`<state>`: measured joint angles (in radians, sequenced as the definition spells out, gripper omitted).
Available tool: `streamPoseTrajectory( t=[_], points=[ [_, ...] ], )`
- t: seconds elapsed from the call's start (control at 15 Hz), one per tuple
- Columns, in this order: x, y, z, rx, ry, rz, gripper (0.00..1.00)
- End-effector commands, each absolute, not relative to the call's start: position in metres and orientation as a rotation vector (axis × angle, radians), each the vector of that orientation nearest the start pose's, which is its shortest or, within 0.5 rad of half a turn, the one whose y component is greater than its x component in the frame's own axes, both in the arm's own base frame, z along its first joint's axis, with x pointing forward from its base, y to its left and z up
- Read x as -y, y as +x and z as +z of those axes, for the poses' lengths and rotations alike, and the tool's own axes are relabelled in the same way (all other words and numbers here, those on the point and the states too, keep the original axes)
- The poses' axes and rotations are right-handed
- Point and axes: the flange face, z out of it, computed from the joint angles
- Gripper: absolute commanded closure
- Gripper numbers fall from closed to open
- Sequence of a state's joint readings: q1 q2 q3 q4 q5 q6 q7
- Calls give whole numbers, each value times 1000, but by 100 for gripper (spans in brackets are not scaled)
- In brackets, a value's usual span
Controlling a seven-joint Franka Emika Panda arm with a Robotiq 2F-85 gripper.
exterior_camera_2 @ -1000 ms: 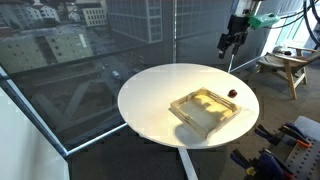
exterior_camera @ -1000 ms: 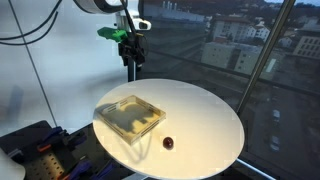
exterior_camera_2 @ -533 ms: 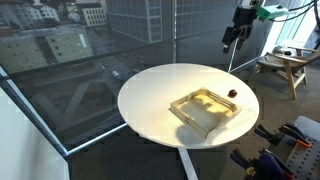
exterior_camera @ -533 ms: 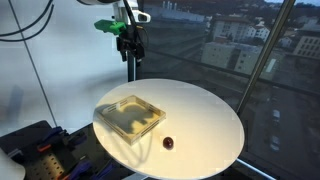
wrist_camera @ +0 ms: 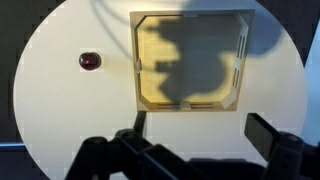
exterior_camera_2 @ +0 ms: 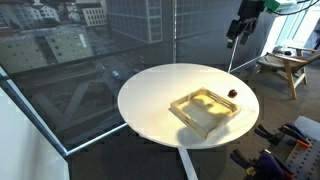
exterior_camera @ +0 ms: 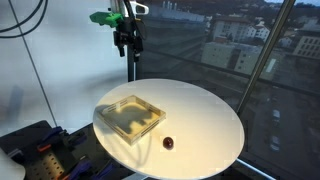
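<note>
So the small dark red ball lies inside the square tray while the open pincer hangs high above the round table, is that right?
Not quite. The small dark red ball lies on the round table beside the square tray, not inside it; the wrist view shows this. The open pincer does hang high above the table.

We can read no text, label, brand, number or sign in any view. The tray (wrist_camera: 190,60), the ball (wrist_camera: 90,61) and the table (wrist_camera: 60,120) show us only plain surfaces.
</note>
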<state>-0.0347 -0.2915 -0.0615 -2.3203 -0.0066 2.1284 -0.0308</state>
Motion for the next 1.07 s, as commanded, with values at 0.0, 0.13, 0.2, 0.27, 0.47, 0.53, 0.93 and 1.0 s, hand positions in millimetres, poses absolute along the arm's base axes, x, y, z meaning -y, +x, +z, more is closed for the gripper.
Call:
streamPoseTrajectory(
  t=[0.0, 0.13, 0.2, 0.27, 0.47, 0.53, 0.93, 1.0],
  points=[
    [45, 454, 477, -44, -3130, -162, 0],
    [43, 453, 479, -27, -3129, -164, 0],
    [41, 452, 480, -21, -3128, -166, 0],
    [40, 451, 482, -15, -3127, -169, 0],
    [33, 448, 485, 2, -3126, -179, 0],
    [31, 447, 487, 6, -3125, -182, 0],
    [25, 436, 495, 21, -3122, -185, 0],
    [25, 435, 495, 19, -3122, -180, 1]
  ],
)
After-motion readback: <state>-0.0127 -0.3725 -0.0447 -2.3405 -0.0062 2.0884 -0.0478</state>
